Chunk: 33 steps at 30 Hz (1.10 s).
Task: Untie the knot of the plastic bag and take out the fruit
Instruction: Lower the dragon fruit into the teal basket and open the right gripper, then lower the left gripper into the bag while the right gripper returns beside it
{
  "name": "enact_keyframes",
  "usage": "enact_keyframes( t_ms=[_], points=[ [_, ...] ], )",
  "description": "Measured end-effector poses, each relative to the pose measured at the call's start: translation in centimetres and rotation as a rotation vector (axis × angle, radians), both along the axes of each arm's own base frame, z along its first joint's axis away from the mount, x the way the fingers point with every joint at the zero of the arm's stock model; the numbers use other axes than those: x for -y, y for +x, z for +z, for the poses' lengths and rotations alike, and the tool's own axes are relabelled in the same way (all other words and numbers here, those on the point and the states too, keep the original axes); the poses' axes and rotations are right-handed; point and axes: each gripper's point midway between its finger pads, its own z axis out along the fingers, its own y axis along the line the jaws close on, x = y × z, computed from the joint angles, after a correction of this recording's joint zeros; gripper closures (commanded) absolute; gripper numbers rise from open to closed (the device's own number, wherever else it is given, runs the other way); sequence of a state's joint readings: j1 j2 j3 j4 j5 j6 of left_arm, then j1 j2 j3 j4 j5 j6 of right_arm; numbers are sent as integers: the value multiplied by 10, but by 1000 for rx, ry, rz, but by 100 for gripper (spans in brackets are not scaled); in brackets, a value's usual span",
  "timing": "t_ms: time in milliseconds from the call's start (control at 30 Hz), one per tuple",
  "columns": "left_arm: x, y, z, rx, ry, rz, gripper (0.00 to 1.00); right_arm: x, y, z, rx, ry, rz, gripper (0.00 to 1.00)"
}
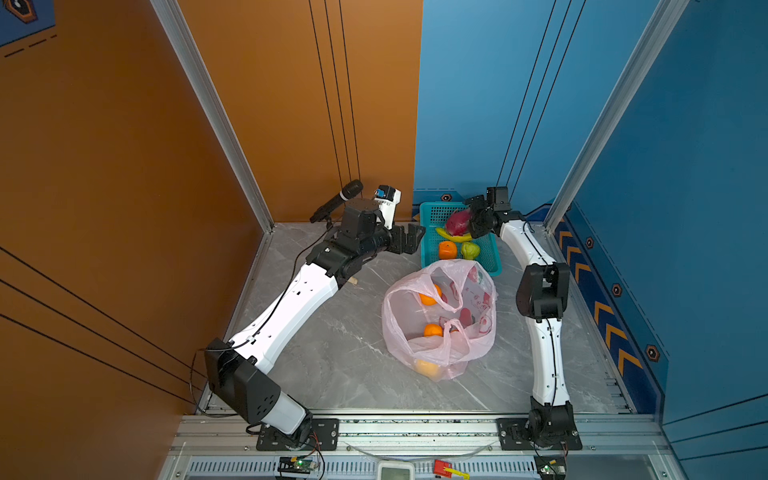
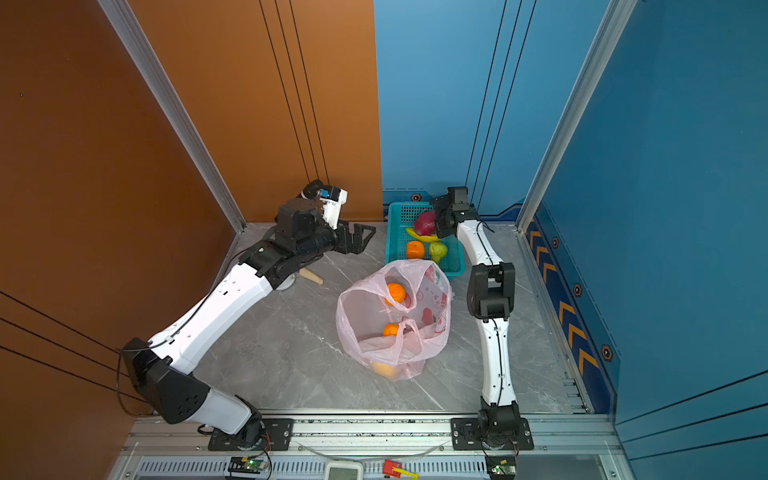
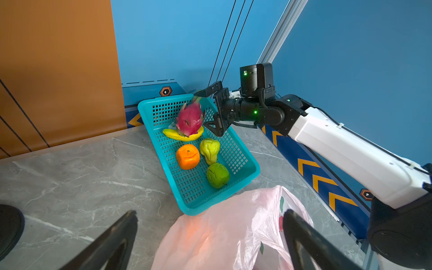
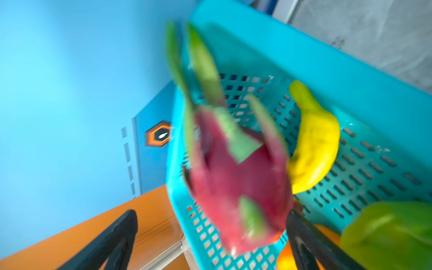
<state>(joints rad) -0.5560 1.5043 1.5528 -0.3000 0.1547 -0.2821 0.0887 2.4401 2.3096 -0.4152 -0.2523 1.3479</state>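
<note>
- Dragon fruit (image 4: 238, 177), blurred, fills the right wrist view, leaning on the banana (image 3: 173, 135) in the teal basket (image 3: 236, 152).
- Right gripper (image 3: 207, 109) has its fingers wide apart around it, clamping nothing; we should back straight out, clear of the scales and the basket wall.
- Plastic bag (image 1: 440, 320) lies untied and open just in front of the basket, with tangerines (image 1: 430, 296) inside.
- Left gripper (image 1: 412, 237) hovers beside the basket, spread and empty.

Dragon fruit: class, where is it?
In a top view the dragon fruit is right of centre, at the teal basket's far end, over the banana.
</note>
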Motion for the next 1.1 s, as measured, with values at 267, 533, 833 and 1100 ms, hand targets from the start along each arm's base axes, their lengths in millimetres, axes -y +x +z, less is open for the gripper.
enact_keyframes(
  t_ms=[267, 533, 833, 1100],
  points=[
    [-13, -32, 0, 25, 1, -10, 3, 8, -37, 82, 99, -93, 33, 0],
    [-30, -74, 3, 64, -3, -36, 2, 14, -125, 163, 188, -259, 78, 0],
    [-30, -131, -6, 58, -9, -118, 8, 26, -274, 216, 310, -456, 131, 6],
    [-11, -179, -14, 21, -2, -193, 22, 48, -376, 215, 369, -535, 138, 13]
  ],
)
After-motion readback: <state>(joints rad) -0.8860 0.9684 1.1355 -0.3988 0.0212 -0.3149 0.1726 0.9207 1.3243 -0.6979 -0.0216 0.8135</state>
